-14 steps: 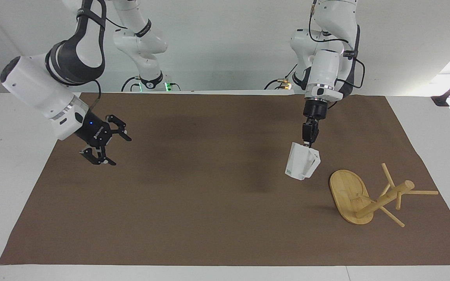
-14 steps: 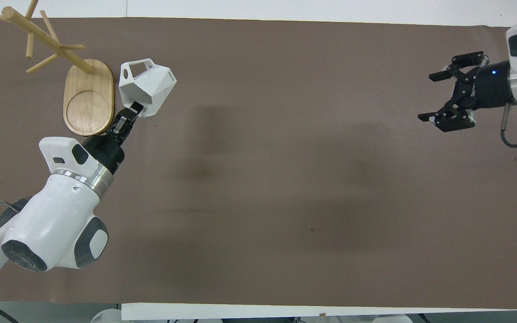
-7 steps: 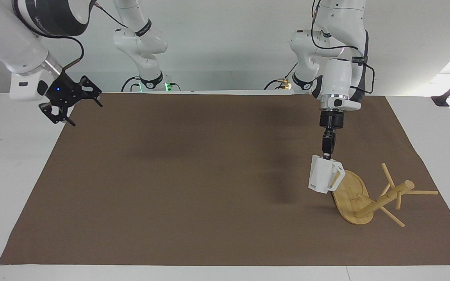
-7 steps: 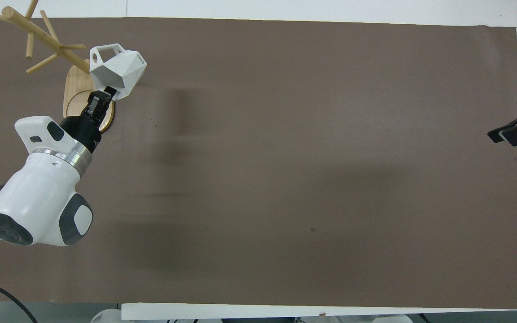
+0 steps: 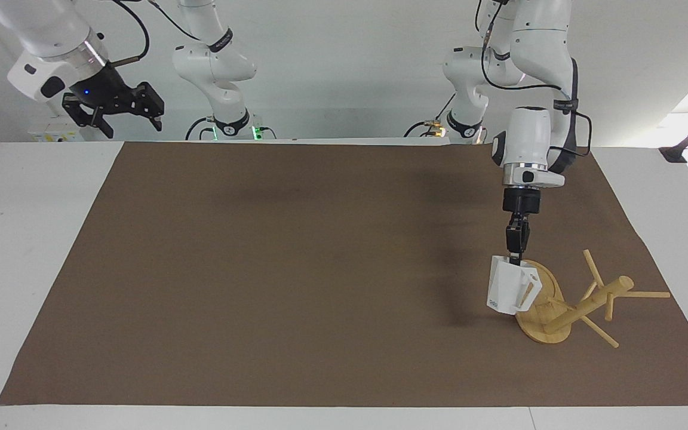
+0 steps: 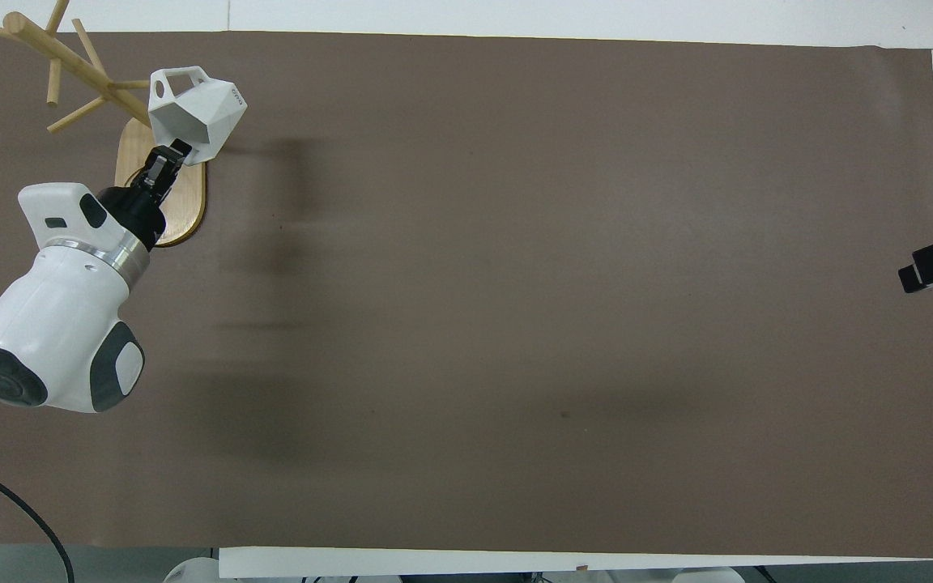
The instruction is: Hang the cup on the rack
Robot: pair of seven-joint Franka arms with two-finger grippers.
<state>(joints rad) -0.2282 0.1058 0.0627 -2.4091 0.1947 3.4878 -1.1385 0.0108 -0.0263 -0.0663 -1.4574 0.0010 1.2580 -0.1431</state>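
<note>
Left end effector (image 5: 514, 258) was clamped on the cup (image 5: 510, 291) rim, cup in the air over the rack (image 5: 565, 304) base, handle toward the post. Not hung yet. Right end effector (image 5: 118, 107) waited with fingers apart, raised off the bench.

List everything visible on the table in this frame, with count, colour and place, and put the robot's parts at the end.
cup: one, white, faceted; held up in the air by its rim, over the edge of the rack's base, handle turned toward the post
rack: one, light wood; at the left arm's end of the table, oval base with a post and thin pegs
mat: one, brown; covers most of the white table
table: one, white; shows around the mat
left gripper: one, black; shut on the cup's rim, above the rack's base
right gripper: one, black; open, empty, raised near the right arm's end of the table, waiting
</note>
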